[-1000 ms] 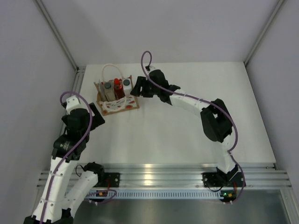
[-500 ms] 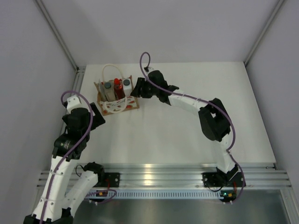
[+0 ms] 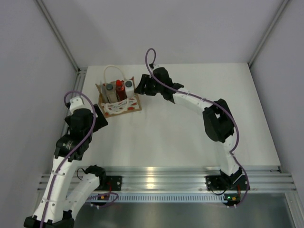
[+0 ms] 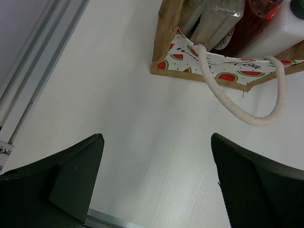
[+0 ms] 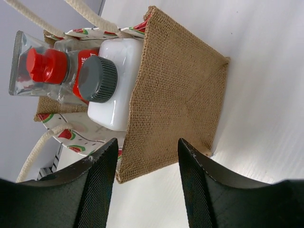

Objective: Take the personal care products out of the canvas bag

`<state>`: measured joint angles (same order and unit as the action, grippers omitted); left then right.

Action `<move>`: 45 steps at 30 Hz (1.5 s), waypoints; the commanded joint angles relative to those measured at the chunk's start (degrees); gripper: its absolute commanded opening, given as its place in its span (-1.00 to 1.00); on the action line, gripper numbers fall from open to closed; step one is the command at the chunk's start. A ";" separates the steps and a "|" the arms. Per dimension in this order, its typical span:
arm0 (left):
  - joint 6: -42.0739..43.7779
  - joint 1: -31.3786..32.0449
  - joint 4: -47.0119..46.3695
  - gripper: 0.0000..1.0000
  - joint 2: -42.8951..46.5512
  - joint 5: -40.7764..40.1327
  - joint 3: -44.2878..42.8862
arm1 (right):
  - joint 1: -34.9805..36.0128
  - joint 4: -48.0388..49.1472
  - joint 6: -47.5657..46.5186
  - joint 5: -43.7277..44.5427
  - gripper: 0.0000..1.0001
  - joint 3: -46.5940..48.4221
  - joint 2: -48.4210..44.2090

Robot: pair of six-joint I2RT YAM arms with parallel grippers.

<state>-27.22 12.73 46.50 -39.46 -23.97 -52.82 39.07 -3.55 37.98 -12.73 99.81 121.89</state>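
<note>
well, you're looking at the canvas bag (image 5: 175, 85) standing upright at the far left of the table (image 3: 190, 142). it is holding all four products: the red bottle (image 5: 45, 64), a white bottle (image 5: 116, 95) with a dark cap, a clear bottle (image 3: 109, 90) and the pale tube (image 4: 213, 23). script is running across the watermelon-print side, but a rope handle (image 4: 237, 109) is crossing it and only "lon" is reading clearly. your right gripper (image 5: 147, 190) is hovering just beside the burlap end, jaws apart, gripping nothing. your left gripper (image 4: 156, 185) is sitting spread wide near the bag's front.
</note>
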 commanded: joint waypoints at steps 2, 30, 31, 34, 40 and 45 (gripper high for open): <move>0.50 -0.34 -3.08 0.97 1.32 0.15 0.17 | -0.57 -2.77 -0.71 0.87 0.02 3.63 2.74; 0.42 -0.34 -2.99 0.97 -8.69 -0.82 -13.97 | 4.00 -14.20 -13.45 13.35 -0.49 7.24 4.50; 0.16 -0.34 -2.91 0.97 -9.83 -0.91 -16.15 | 4.26 -14.29 -13.45 13.35 -0.53 8.02 4.59; -1.51 -0.34 -3.08 0.98 -14.49 -0.82 -19.76 | 4.88 -15.08 -13.46 13.43 -0.61 9.87 5.03; -3.45 -0.34 -3.08 0.98 -26.69 -0.03 -25.40 | 5.58 -16.83 -13.28 13.61 -0.68 13.55 7.04; -4.59 -0.34 -3.08 0.97 -32.25 -2.56 -29.27 | 5.67 -18.86 -12.93 17.38 -0.88 15.59 9.16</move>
<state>-30.37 12.73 45.36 -70.41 -24.03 -78.30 44.12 -16.43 26.11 -0.03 113.84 128.14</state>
